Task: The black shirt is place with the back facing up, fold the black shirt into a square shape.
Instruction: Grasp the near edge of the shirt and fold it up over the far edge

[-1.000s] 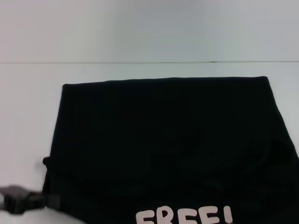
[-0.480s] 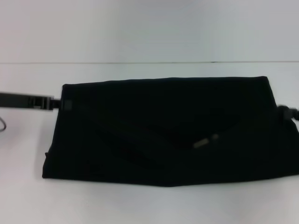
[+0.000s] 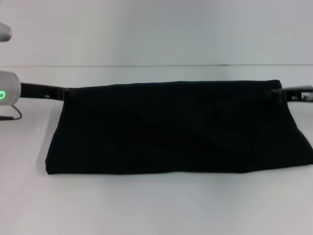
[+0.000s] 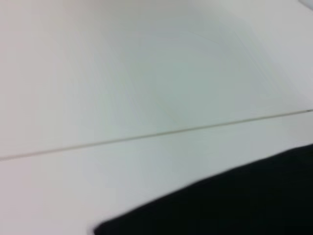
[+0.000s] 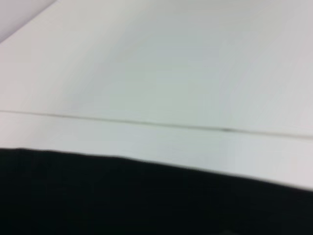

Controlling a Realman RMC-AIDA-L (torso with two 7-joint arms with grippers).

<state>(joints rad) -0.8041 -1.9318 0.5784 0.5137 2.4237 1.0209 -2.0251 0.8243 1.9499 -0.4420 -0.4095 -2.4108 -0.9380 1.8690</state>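
Black cloth spans the middle of the head view: the black shirt [image 3: 178,128] lies as a wide folded band on the white desk [image 3: 146,205]. The left gripper [image 3: 67,93] and right gripper [image 3: 277,93] sit at its two far corners; whether their jaws grip the cloth I cannot tell. A lengthwise fold looks laid; next probably comes a sideways fold, with bare desk on every side.

Left wrist view: the shirt's edge [image 4: 234,200], bare desk beyond.

Right wrist view: the shirt's far edge [image 5: 146,196], desk beyond.
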